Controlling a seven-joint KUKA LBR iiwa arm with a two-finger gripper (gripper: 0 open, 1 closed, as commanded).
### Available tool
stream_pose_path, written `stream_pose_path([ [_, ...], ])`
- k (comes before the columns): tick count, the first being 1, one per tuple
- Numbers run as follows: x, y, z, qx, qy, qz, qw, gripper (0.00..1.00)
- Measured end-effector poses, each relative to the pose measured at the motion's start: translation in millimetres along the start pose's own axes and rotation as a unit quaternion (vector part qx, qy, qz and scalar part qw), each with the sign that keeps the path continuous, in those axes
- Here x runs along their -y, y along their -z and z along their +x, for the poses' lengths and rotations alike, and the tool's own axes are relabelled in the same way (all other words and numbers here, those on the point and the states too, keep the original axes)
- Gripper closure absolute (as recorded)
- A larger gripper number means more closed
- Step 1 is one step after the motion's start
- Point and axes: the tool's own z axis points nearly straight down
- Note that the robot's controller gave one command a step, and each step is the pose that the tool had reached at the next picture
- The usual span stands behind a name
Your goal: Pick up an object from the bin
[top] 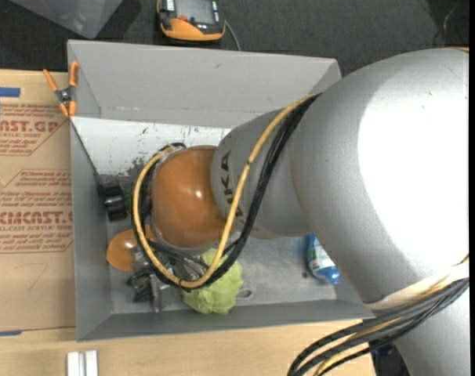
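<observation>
Down at the near-left corner of the grey bin point(198, 92), my claw point(147, 282) sits under my orange wrist cover point(183, 198) — open or shut, I cannot tell. Just beside it lie a small orange rounded thing point(120, 251) and a yellow-green fuzzy lump point(218, 290) — a black cylinder point(112, 197) and a blue-and-white tube point(320, 261) lie farther off.

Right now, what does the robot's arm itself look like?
The arm is made of bulky, rounded silver-grey segments, with black lettering on one. A glossy orange dome cover sits at its wrist, with yellow and black cables looping round it.
</observation>
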Motion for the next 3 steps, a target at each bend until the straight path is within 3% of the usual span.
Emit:
stream_pose_path([
  [1, -2.2, 63.7, -14.4, 0.0037, 0.038, 0.0, 0.9993, 1.0],
  [2, 3.3, 44.5, 1.4, -0.0043, 0.015, 0.0, 0.9999, 1.0],
  [3, -0.6, 131.9, -13.8, -0.0024, 0.03, 0.0, 0.9996, 1.0],
])
